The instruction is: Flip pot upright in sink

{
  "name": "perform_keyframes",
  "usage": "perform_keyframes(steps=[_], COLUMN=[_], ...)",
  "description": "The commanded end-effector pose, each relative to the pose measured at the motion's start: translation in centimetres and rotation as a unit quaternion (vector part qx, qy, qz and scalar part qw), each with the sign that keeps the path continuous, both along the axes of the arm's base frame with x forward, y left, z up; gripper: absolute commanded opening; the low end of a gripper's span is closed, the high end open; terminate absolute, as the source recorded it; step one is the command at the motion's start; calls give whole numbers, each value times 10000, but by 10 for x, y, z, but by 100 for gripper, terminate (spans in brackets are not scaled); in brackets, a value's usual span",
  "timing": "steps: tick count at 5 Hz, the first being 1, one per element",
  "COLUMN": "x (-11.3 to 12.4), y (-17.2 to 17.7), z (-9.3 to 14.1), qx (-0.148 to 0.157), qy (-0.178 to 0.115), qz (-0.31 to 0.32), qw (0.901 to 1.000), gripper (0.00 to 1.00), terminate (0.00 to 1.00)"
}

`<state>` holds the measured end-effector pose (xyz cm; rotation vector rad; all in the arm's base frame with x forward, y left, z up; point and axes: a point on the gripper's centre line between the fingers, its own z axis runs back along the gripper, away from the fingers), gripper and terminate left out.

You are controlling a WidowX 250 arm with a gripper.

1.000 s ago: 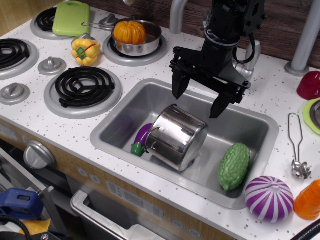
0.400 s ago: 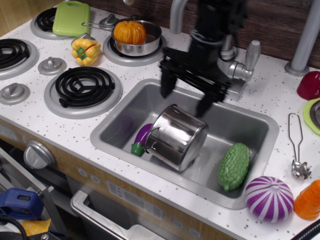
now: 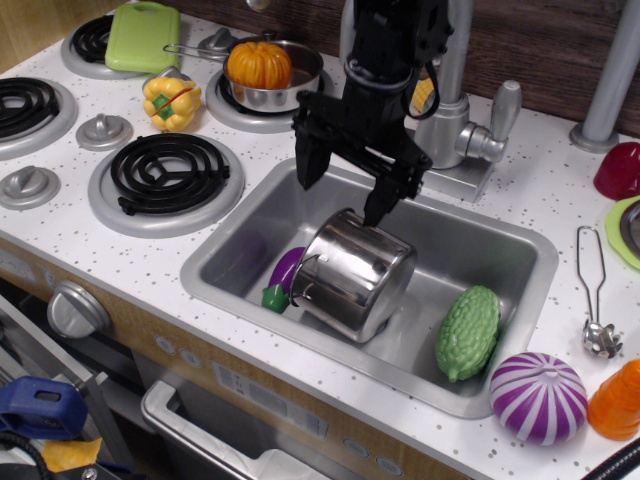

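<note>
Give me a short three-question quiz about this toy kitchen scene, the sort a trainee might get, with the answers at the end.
1. True or false: the pot stands upright in the sink.
2. Which item lies in the sink to the right of the pot? A) yellow pepper B) green gourd C) purple striped onion
3. Fill in: the gripper hovers with its jaws ____ above the pot's upper left edge.

Key:
1. False. It lies tilted on its side, leaning over the purple eggplant.
2. B. The green gourd is in the basin; the yellow pepper and the purple striped onion sit on the counter.
3. Open, holding nothing.
</note>
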<state>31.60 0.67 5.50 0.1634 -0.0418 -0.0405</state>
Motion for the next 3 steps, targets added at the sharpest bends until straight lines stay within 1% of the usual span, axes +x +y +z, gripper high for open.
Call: perform_keyframes(steps=[1, 3], x=[8, 10], y=[17, 23], z=[1, -15], qx=[-257, -865], qy=[-682, -925], qz=[85, 399], qw=[9973, 9911], gripper=[100, 100], terminate=[0, 0])
